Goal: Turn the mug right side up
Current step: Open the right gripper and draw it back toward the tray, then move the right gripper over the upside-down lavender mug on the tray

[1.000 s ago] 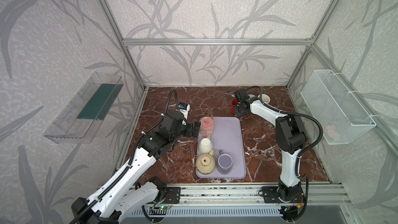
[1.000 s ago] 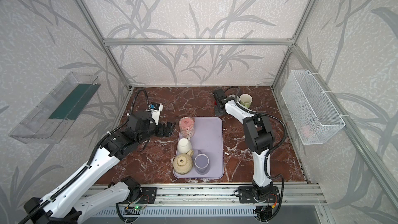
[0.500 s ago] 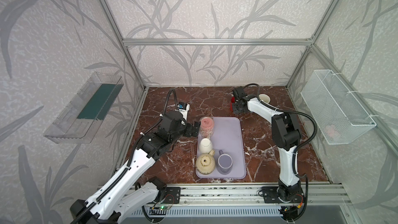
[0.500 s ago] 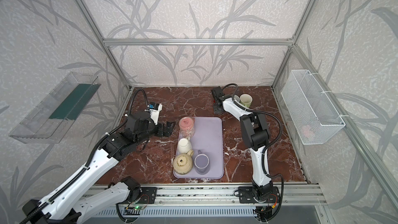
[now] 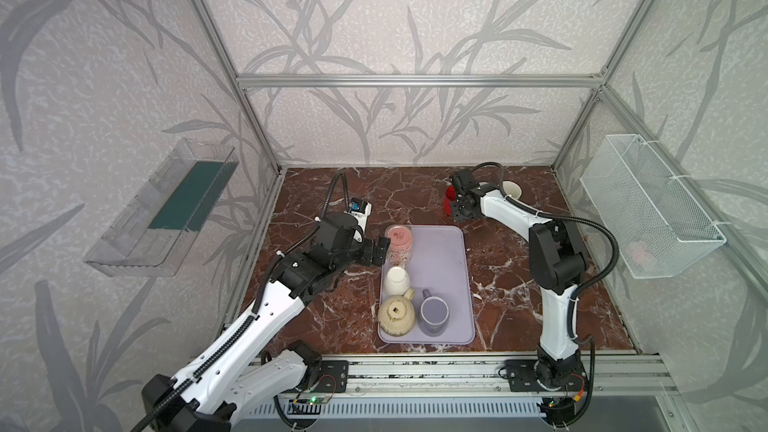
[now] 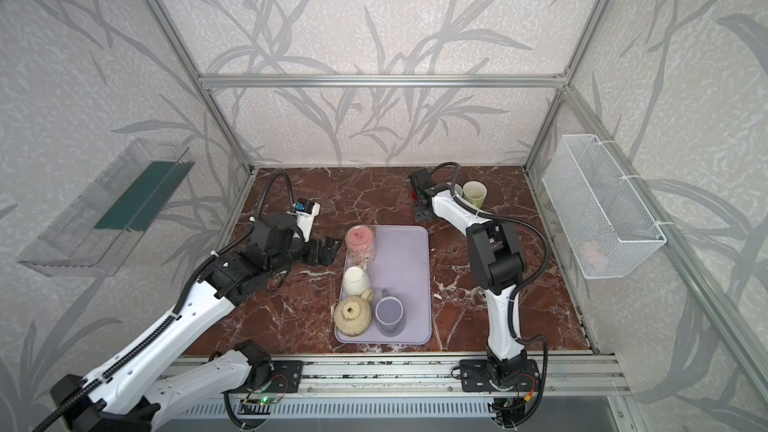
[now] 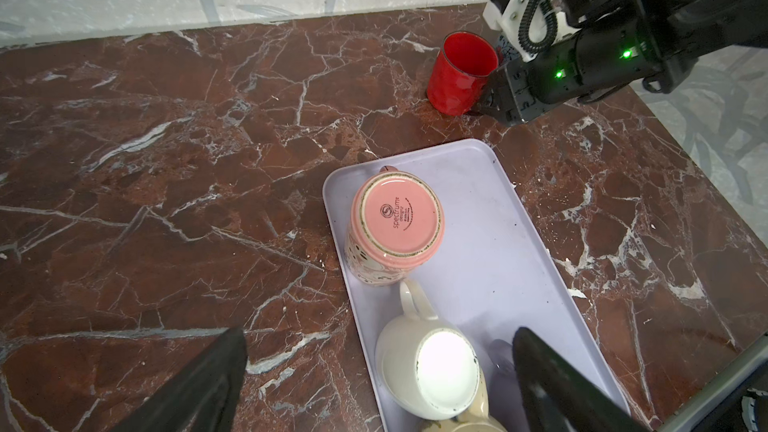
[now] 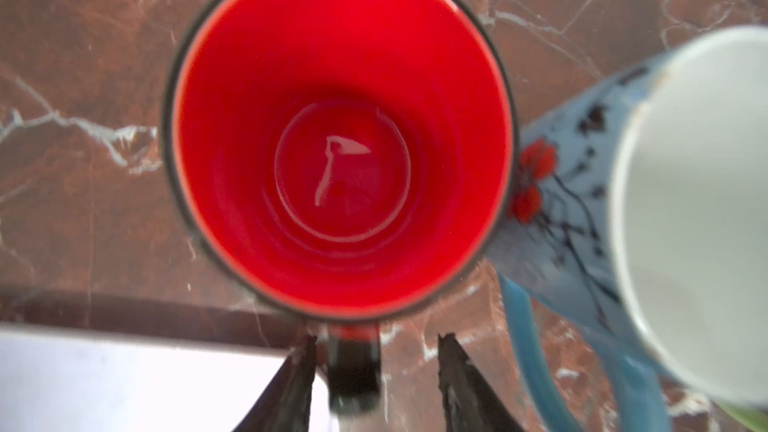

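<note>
Only "spectrum" reads, on the base of the upturned pink mug point(image 7: 397, 222). The red mug point(image 8: 340, 139) stands upright on the table point(image 7: 166, 160), handle between the parted jaws of the right gripper point(image 8: 376, 340); the left gripper point(image 7: 378, 330) gapes; the blue mug point(image 8: 573, 201) is blurred and cropped.

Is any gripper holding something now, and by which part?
Nothing is held. The right gripper stands open around the handle of the red mug, not clamping it. The left gripper is open and empty.

Marble tabletop point(image 5: 507, 284) carries lavender tray point(image 5: 440, 251), red mug point(image 7: 461, 72), blue mug point(image 8: 561, 222), pale cup point(image 6: 474, 194).
</note>
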Motion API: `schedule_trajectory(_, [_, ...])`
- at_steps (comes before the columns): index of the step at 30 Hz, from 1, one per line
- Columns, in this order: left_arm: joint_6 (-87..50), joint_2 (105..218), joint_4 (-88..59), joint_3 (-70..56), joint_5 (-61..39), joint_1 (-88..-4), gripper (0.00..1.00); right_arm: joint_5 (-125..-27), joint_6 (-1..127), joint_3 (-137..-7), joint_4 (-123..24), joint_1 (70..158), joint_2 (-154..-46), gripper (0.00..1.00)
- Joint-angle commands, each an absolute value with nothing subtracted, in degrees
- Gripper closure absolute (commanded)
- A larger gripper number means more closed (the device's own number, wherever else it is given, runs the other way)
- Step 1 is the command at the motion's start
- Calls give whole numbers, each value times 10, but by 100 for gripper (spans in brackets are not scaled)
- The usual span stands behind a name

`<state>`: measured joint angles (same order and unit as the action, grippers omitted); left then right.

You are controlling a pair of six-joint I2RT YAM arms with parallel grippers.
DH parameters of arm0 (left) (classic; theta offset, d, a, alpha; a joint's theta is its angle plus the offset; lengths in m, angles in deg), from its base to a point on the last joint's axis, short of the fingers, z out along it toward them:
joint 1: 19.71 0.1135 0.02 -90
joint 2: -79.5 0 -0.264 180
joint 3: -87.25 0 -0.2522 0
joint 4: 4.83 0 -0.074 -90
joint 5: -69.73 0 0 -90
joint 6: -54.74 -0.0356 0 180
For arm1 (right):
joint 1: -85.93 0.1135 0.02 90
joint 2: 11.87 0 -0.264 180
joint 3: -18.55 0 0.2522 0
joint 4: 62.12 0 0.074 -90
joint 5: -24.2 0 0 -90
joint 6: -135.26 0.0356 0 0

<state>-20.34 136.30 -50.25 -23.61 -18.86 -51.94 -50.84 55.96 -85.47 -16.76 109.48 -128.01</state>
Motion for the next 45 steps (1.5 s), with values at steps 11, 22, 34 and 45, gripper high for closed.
schedule_trajectory(11, [-270,1405,-579,-188,-250,-584,5,-572,537,-618,-168,1184,-938,38])
schedule_trajectory(22, [-271,1420,-581,-187,-259,-591,5,-609,567,-452,-97,1325,-753,27])
schedule_trajectory(34, [-275,1423,-582,-189,-280,-594,5,-626,647,-344,-153,1442,-727,26])
schedule_trajectory(45, [-276,1433,-584,-189,-284,-594,5,-626,705,-307,-240,1535,-743,26])
